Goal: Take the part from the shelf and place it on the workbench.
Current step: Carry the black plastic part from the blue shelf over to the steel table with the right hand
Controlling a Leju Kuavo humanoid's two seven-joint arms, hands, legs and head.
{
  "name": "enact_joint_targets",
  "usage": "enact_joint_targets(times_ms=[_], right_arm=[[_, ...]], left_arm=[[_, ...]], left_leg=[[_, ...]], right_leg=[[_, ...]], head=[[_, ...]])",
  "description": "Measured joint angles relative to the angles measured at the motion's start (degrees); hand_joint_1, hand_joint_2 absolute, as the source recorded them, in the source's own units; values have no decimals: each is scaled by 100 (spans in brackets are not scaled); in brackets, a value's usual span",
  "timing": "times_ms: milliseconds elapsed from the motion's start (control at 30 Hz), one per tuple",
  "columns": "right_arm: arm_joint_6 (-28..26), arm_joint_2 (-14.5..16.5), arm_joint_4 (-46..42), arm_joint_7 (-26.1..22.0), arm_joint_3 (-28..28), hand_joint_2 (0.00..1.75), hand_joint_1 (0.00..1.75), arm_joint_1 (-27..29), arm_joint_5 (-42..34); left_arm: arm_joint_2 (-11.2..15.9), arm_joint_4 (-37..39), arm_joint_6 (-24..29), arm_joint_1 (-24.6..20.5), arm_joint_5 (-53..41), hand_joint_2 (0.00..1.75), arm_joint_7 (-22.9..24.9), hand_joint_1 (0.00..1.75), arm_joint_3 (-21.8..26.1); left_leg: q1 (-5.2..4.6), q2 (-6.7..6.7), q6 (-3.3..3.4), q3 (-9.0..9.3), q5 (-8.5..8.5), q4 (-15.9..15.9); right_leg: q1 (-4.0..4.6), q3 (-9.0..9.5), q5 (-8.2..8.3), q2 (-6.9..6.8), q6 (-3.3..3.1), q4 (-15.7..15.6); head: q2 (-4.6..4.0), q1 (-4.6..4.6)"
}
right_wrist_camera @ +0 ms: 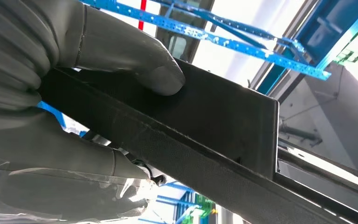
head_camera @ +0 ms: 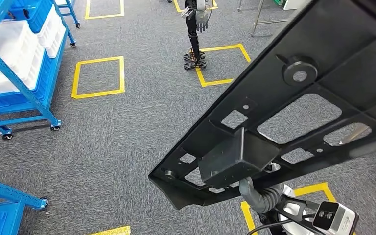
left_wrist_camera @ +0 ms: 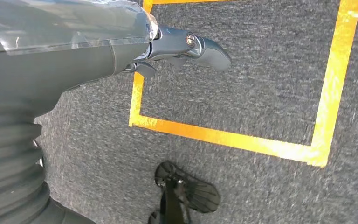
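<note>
— Across the grey carpet floor [head_camera: 127, 142], what takes up the most room?

— Its yellow tape squares [head_camera: 98, 77] mark it out, and the blue shelf on castors [head_camera: 24, 73] stands at the far left with white bins [head_camera: 10, 54] in its tiers. A second blue frame [head_camera: 5, 196] sits nearer, low on the left. Over all of that, on the right of the head view, hangs the part [head_camera: 293, 107]: a long black panel with cut-out windows, a round boss and a boxy block on its underside, tilted and carried in the air, well apart from the shelf.

— What has hold of it?

— The right hand [right_wrist_camera: 74, 93] grips it. From the wrist camera the thick grey thumb [right_wrist_camera: 135, 60] presses flat on one face of the panel's edge while the rest of the hand wraps the other side. In the head view the hand [head_camera: 262, 196] shows just beneath the block.

— And the other hand?

— The left hand [left_wrist_camera: 168, 49] hangs over the floor beside a yellow tape line [left_wrist_camera: 223, 137] with nothing in it; one finger [left_wrist_camera: 205, 46] sticks out, slightly bent, and how the remaining fingers lie cannot be told.

— Anything smaller?

— Another robot [head_camera: 196, 34] stands on a far tape square, one hand dangling.
</note>
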Motion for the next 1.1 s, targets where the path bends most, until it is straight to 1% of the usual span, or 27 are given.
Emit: enact_joint_targets(times_ms=[67,133,167,200,233,267,300,367,400,433,500,533,567,600,633,667,700,733,767,800,833,867,900,933,1000,1033,1100], right_arm=[[-1,9,46,40,22,175,175,-131,-41],[-7,37,87,114,61,175,175,-264,-62],[-12,56,108,154,82,175,175,-304,-64],[-15,75,129,183,100,175,175,-321,-66],[-15,92,145,202,114,175,175,-325,-66],[-13,107,157,215,128,175,175,-326,-64],[-7,119,163,220,140,175,175,-326,-60],[15,139,167,208,171,175,175,-331,-41],[27,148,169,196,188,175,175,-333,-31],[38,156,176,181,205,175,175,-334,-22],[53,170,191,154,231,175,175,-332,-6],[57,179,196,133,238,175,175,-324,8],[59,187,197,108,244,175,175,-315,22],[58,194,197,80,248,175,175,-297,35],[58,198,197,46,251,175,175,-266,44],[58,199,198,15,254,175,175,-227,48],[59,199,198,-14,254,175,175,-176,50],[64,199,198,-37,254,175,175,-124,48],[73,199,196,-50,254,175,175,-79,45],[81,199,194,-56,254,175,175,-46,41],[89,199,190,-56,254,175,175,-27,37],[92,199,185,-54,253,175,175,-21,34],[90,199,181,-43,252,175,175,-21,33],[86,199,177,-27,249,175,175,-24,22],[82,199,174,10,232,175,175,-34,-29],[87,198,174,30,217,175,175,-44,-72],[110,197,183,76,186,175,175,-119,-162]], left_arm=[[0,0,5,-19,26,175,10,0,5],[0,0,3,-18,39,175,19,0,19],[0,0,3,-13,41,175,22,0,26],[0,0,3,-12,43,175,26,0,32],[-1,0,4,-14,46,175,29,0,36],[-2,0,8,-18,49,175,35,0,39],[-6,0,15,-21,51,175,40,0,43],[-16,0,40,-21,56,175,59,0,56],[-21,0,56,-19,57,175,68,0,70],[-25,0,72,-18,59,175,79,0,87],[-31,0,89,-26,58,175,94,0,119],[-32,0,85,-32,55,175,97,0,126],[-34,0,77,-37,50,175,96,0,130],[-34,0,67,-37,45,175,93,0,131],[-34,0,56,-31,39,175,90,0,133],[-33,0,49,-17,32,175,87,0,134],[-32,0,41,-2,20,175,86,0,135],[-31,0,32,11,8,175,84,0,136],[-29,0,21,18,-6,175,82,0,135],[-25,0,7,19,-21,175,75,0,134],[-16,0,-11,17,-37,175,58,0,134],[-6,0,-33,13,-51,175,38,0,133],[5,-1,-55,9,-64,175,16,0,132],[15,-2,-76,3,-73,175,-5,0,131],[24,-5,-101,-24,-75,175,-27,0,128],[23,-7,-105,-45,-74,175,-35,0,128],[20,-8,-94,-71,-70,175,-36,0,127]], left_leg=[[8,129,88,6,44,-51],[-5,268,142,1,58,-73],[-15,340,153,-4,56,-72],[-21,408,155,-7,53,-71],[-24,471,153,-6,48,-69],[-25,531,146,0,41,-68],[-25,585,134,13,31,-67],[-43,674,88,44,-1,-58],[-57,716,58,57,-17,-54],[-70,761,27,67,-30,-53],[-74,863,-37,87,-56,-57],[-63,841,-69,89,-98,-22],[-50,760,-94,50,-190,100],[-37,641,-115,-50,-339,340],[-27,505,-131,-212,-529,704],[-24,423,-142,-414,-714,1123],[-23,385,-150,-593,-831,1472],[-23,369,-152,-694,-835,1646],[-23,361,-147,-682,-715,1577],[-21,337,-137,-565,-501,1285],[-15,255,-125,-389,-263,868],[-7,137,-111,-220,-96,472],[-2,34,-96,-100,-3,196],[-3,-39,-77,-42,19,53],[-13,8,-20,-29,15,10],[-11,62,22,-28,37,-13],[0,184,106,-25,75,-60]], right_leg=[[14,-116,-137,-225,40,206],[20,-429,-481,-521,62,842],[10,-620,-645,-575,74,1235],[-2,-761,-731,-598,85,1528],[-13,-804,-710,-613,93,1626],[-22,-724,-585,-638,96,1484],[-25,-531,-394,-692,91,1130],[7,-104,-117,-932,50,326],[32,15,-69,-1011,23,93],[59,54,-74,-1043,-4,-3],[73,46,-62,-917,-61,-25],[62,57,-50,-858,-91,-47],[48,71,-37,-807,-129,-70],[32,87,-28,-757,-162,-90],[33,93,-27,-707,-183,-94],[37,93,-29,-650,-201,-93],[42,95,-30,-582,-206,-91],[46,100,-31,-510,-206,-87],[47,110,-33,-437,-203,-83],[45,124,-38,-366,-196,-77],[41,133,-45,-300,-184,-67],[46,131,-54,-235,-163,-48],[47,115,-55,-174,-134,-31],[44,90,-49,-118,-100,-20],[32,43,-20,-18,-24,-24],[28,26,-30,-59,6,-7],[37,-110,-216,-313,52,270]], head=[[0,1],[0,1],[0,0],[0,0],[0,0],[0,0],[0,0],[0,0],[0,0],[0,0],[0,0],[0,-1],[0,-1],[0,-1],[0,-2],[0,-2],[0,-2],[0,-2],[0,-2],[0,-2],[0,-2],[0,-2],[0,-2],[0,-2],[0,-1],[0,-1],[0,-1]])
